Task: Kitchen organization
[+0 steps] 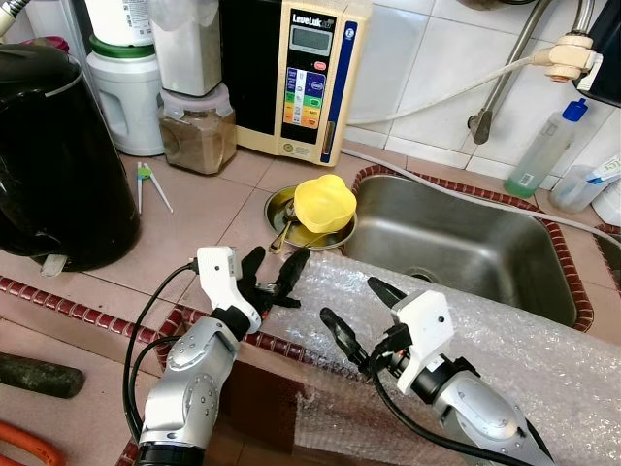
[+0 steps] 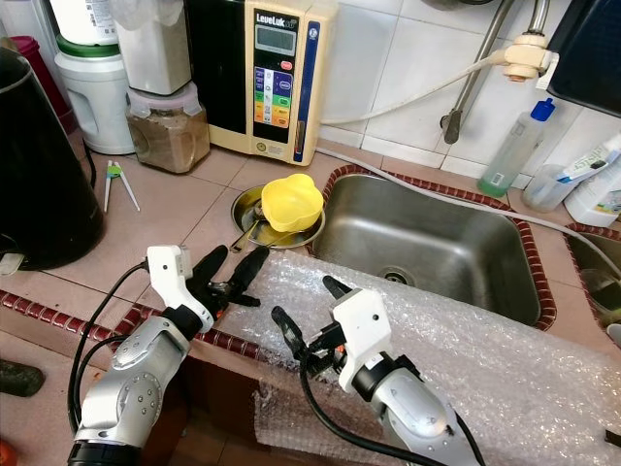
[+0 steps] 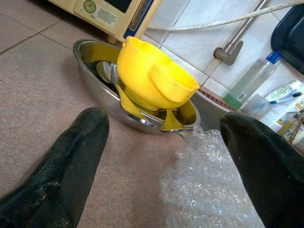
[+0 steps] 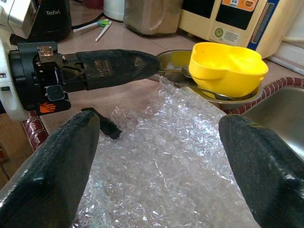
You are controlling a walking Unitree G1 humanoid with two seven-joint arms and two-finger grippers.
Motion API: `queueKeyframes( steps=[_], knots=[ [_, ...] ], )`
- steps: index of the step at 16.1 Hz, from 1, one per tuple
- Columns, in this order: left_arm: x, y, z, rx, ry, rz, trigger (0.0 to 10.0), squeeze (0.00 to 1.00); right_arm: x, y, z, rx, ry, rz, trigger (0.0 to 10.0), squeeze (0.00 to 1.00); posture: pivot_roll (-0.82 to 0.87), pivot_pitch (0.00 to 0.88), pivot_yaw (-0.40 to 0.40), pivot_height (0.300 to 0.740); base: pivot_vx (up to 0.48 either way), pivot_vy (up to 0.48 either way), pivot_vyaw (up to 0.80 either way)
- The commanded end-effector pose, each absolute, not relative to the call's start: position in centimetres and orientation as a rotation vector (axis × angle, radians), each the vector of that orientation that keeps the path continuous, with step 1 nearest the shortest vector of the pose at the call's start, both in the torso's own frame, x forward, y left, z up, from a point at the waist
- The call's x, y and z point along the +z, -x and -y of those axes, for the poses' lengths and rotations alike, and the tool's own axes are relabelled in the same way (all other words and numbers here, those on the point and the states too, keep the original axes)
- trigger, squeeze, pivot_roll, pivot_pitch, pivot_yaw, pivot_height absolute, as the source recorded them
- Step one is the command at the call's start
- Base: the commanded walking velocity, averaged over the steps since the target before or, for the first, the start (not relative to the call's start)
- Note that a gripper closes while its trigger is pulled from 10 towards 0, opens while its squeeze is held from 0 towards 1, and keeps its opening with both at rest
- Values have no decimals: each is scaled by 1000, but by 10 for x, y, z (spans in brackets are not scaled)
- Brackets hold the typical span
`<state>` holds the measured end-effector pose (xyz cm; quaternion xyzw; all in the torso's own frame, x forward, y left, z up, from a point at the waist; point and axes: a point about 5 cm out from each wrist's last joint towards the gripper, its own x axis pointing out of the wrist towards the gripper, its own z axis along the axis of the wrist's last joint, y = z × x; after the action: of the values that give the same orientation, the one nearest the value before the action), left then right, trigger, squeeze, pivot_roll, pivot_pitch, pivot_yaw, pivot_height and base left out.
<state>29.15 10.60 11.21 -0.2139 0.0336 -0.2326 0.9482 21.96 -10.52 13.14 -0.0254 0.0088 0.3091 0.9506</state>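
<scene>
While both the left gripper (image 1: 276,275) and right gripper (image 1: 354,311) hang wide open, nothing's held; yellow bowl (image 1: 324,203) still unsorted, early stage.

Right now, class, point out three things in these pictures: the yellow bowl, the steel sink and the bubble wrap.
yellow bowl (image 1: 324,203), left eye view, on its inner hollow.
steel sink (image 1: 456,245), left eye view, on the bare basin floor.
bubble wrap (image 4: 156,166), right wrist view, on the middle of the sheet.
</scene>
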Motion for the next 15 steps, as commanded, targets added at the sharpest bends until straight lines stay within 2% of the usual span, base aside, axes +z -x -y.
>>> queueKeyframes(
  steps=[1,11,12,14,15],
  knots=[
    [117,-294,-99,-503,429,-58,10000,0,130,-220,107,626,59,-29,10000,0,132,0,-101,740,0,0,0],
    [109,-307,-98,-428,397,-64,10000,0,131,-223,107,621,67,-22,10000,0,119,0,-95,740,0,0,0],
    [109,-308,-99,-423,394,-63,8431,0,131,-223,107,621,68,-22,10000,0,118,0,-95,740,0,0,0],
    [107,-309,-102,-396,385,-56,1882,0,131,-223,108,618,70,-23,10000,0,115,0,-94,740,0,0,0],
    [107,-310,-102,-388,381,-53,1216,0,131,-223,108,616,70,-23,10000,0,115,0,-94,740,0,0,0]
  ],
)
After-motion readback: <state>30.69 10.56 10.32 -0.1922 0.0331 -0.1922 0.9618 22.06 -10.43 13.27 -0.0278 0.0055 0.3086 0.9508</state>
